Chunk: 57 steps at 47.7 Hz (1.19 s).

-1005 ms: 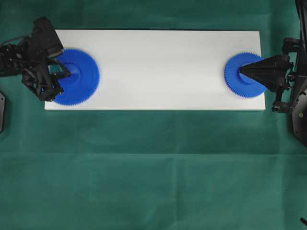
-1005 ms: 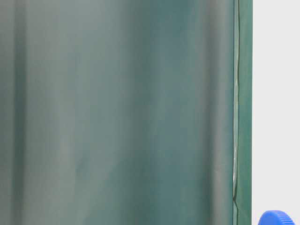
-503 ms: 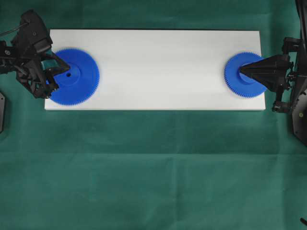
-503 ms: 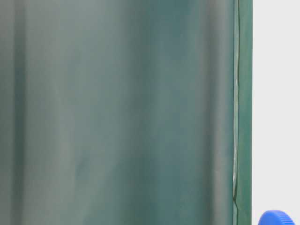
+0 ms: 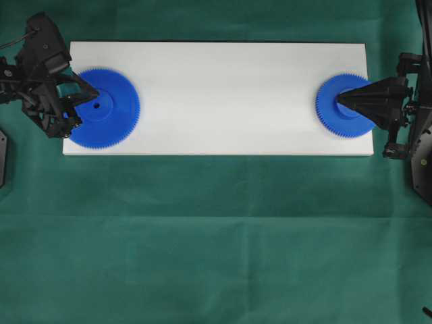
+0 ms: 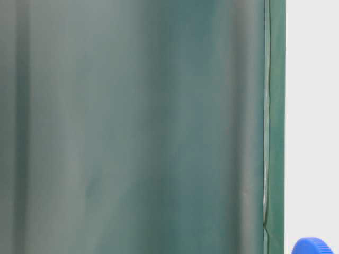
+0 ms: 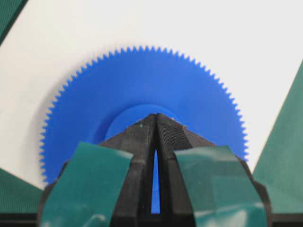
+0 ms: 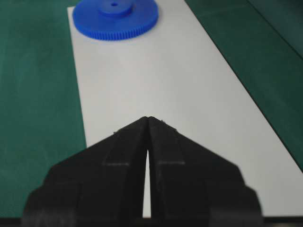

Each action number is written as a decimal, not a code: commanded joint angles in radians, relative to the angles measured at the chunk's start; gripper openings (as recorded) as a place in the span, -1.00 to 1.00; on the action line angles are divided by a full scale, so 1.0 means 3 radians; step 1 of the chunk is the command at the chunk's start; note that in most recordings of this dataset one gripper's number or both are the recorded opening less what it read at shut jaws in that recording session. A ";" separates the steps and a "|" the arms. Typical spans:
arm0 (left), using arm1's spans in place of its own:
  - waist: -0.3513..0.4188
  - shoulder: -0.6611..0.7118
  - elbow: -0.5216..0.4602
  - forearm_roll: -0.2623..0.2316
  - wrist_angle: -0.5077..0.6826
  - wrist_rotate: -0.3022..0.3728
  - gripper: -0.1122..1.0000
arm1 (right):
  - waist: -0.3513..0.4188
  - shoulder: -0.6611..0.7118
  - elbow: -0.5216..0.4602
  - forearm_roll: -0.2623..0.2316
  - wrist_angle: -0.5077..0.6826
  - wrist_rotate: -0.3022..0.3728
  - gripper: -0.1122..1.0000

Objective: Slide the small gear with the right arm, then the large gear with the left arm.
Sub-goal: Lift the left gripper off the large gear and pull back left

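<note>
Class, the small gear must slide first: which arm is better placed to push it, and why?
Right. The right gripper, part open, sits over the small gear's hub at the board's right end. The left gripper is at the large gear, the whole board away.

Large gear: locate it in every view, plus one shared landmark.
Overhead: large gear on the white board's left end.
Left wrist: gear centre, beyond the left gripper's tips.
Right wrist: gear top, board's far end.
Table-level: a blue gear rim; which gear, cannot tell.
Shared landmark: the white board.
</note>
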 commanded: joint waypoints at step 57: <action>-0.0343 -0.2194 0.0670 0.0005 -0.0675 0.0752 -0.80 | 0.0000 0.0031 -0.0112 0.0005 -0.0031 0.0000 0.10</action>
